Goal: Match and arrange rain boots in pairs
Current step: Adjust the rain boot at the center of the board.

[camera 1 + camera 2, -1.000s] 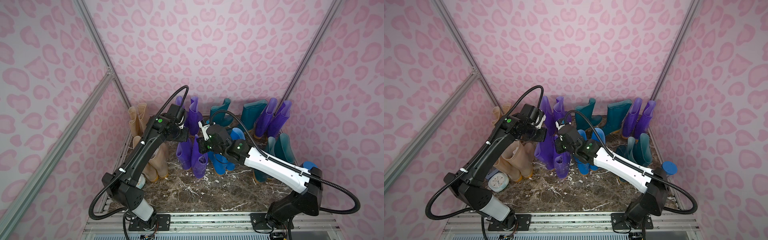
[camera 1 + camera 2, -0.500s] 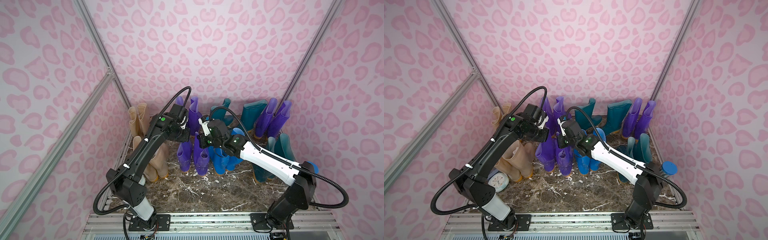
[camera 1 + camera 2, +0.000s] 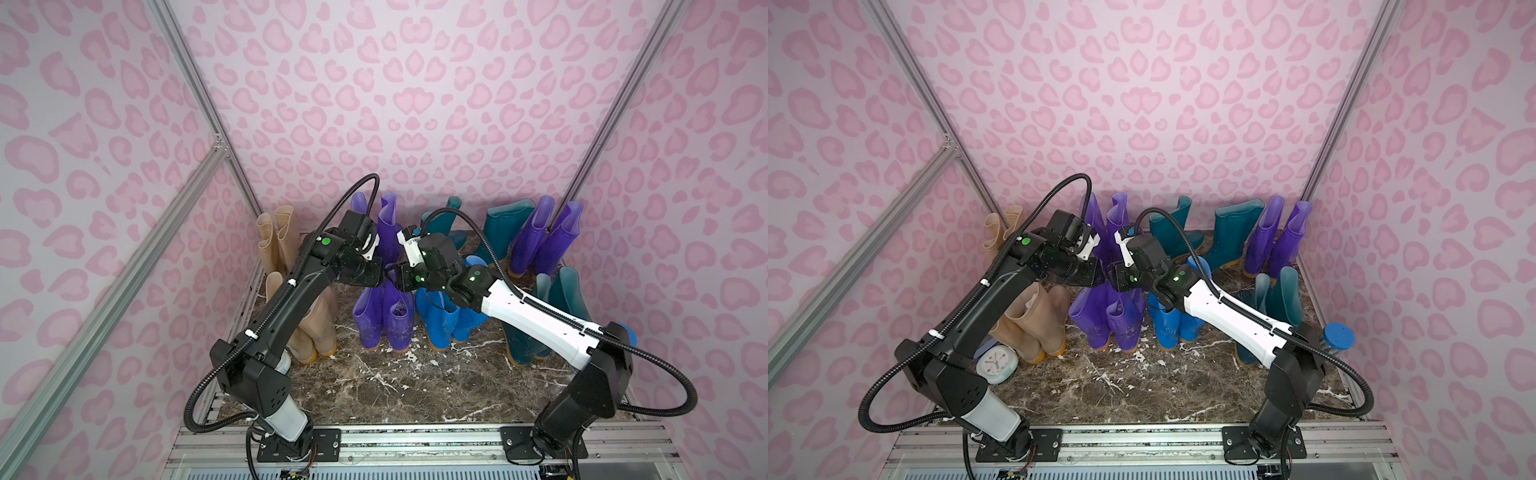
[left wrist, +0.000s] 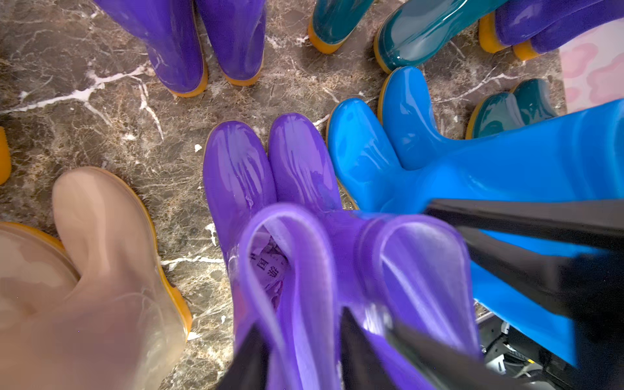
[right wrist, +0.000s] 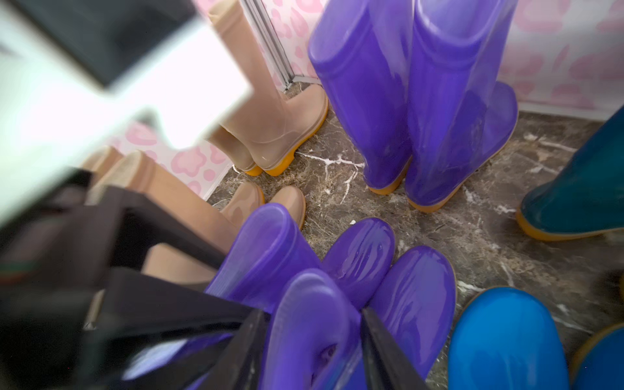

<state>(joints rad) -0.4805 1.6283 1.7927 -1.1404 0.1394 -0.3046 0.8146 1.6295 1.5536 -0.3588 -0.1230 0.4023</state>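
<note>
- L gripper: jaws parted. Black fingers stand either side of one cuff wall of the front pair of glossy translucent purple rubber rain boots w/ orange-yellow soles. Can't tell if the pads touch the rubber.
- R gripper: jaws parted too, straddling the cuff of the pair's other boot, the one next to the pair of bright blue glossy rubber boots.
- Both grippers sit right at the cuff tops, tips close together above the pair; the arms come in from opposite sides.
- The pair stands upright on the dark brown marble-look floor, shafts touching and toes toward the rear. It is btwn the near pair of beige rubber boots and the blue pair.
- Back row, L to R: beige pair, purple pair, two dark teal rubber boots, another purple pair.
- A teal pair stands by the R wall.
- A small pale round-faced alarm clock lies by the near beige pair.
- Vs 1 s ago: both jaws were shut at the cuffs, now apart.
- Vs 1 s ago: the blue-side purple boot sat nearer the front than its mate; now the two are level, side by side.
</note>
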